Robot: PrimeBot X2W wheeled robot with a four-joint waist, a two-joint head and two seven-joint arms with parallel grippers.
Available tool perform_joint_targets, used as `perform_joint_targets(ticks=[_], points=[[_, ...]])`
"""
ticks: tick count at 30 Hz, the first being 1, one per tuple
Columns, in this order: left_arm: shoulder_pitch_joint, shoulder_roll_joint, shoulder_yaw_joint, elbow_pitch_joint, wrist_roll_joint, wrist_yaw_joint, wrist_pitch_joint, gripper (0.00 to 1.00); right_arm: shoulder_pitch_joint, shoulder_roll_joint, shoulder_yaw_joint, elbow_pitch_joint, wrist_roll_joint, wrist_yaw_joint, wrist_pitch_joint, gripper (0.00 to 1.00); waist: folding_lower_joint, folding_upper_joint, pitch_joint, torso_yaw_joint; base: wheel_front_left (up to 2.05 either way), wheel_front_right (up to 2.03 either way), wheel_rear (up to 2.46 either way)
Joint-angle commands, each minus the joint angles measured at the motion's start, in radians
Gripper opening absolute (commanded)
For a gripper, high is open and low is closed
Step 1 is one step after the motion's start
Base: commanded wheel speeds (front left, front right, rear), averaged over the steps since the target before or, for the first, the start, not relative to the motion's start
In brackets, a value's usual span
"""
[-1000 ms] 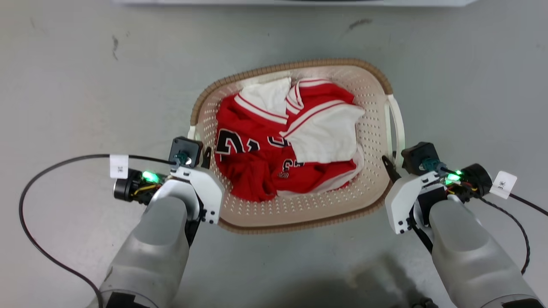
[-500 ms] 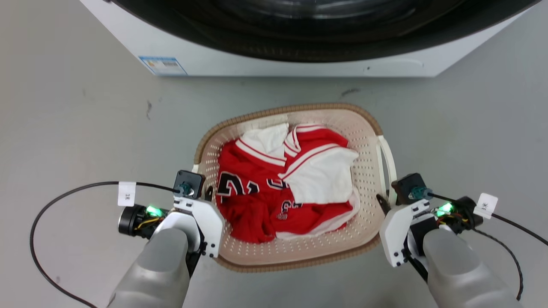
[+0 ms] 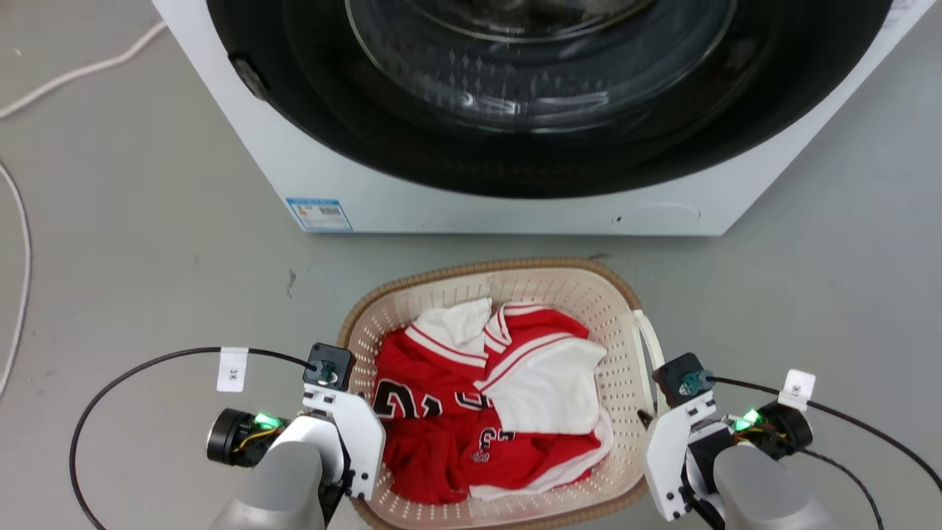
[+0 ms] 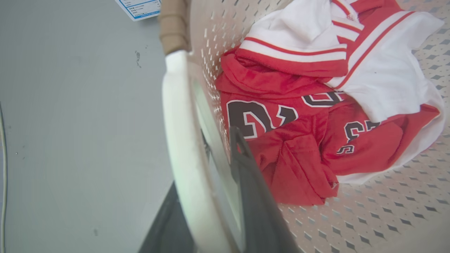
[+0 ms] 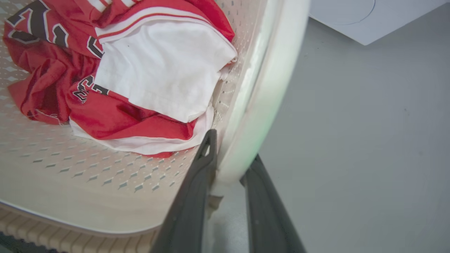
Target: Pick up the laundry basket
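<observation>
The cream-white perforated plastic laundry basket [image 3: 559,291], brown-rimmed, lies at six o'clock in the head view, a crumpled red-and-white jersey [image 3: 441,442] inside. The left gripper [image 4: 204,158] is clamped on its white left handle [image 4: 177,123] at eight o'clock, the right gripper [image 5: 233,147] on the right handle [image 5: 281,70] at four. A big white washing machine [image 3: 471,213] with round black door stands at twelve o'clock, near the rim.

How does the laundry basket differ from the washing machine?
The laundry basket is small, cream, perforated, with a brown rim; the washing machine is larger, smooth white, with a round black door. The laundry basket holds red and white clothes; the washing machine bears a blue label. Both are pale.
</observation>
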Motion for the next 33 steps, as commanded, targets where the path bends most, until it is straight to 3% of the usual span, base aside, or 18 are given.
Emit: perform_joint_targets(ticks=[1,18,33], points=[[0.009,-0.003,-0.01,-0.006,-0.004,-0.01,0.002,0.0,0.014,-0.004,0.022,0.0,0.007,-0.001,0.014,0.0,0.0001,0.0,-0.04,0.003,0.0,0.0,0.0],[0.114,-0.013,-0.144,-0.007,-0.116,-0.012,0.123,0.0,0.095,-0.003,0.267,-0.032,0.245,-0.001,0.202,0.0,0.0001,0.0,-0.233,-0.001,0.0,0.0,0.0],[0.159,0.012,-0.27,-0.044,-0.271,-0.012,0.235,0.0,0.152,-0.077,0.469,-0.112,0.454,-0.001,0.318,0.0,0.0001,0.0,-0.325,0.006,0.0,0.0,0.0]])
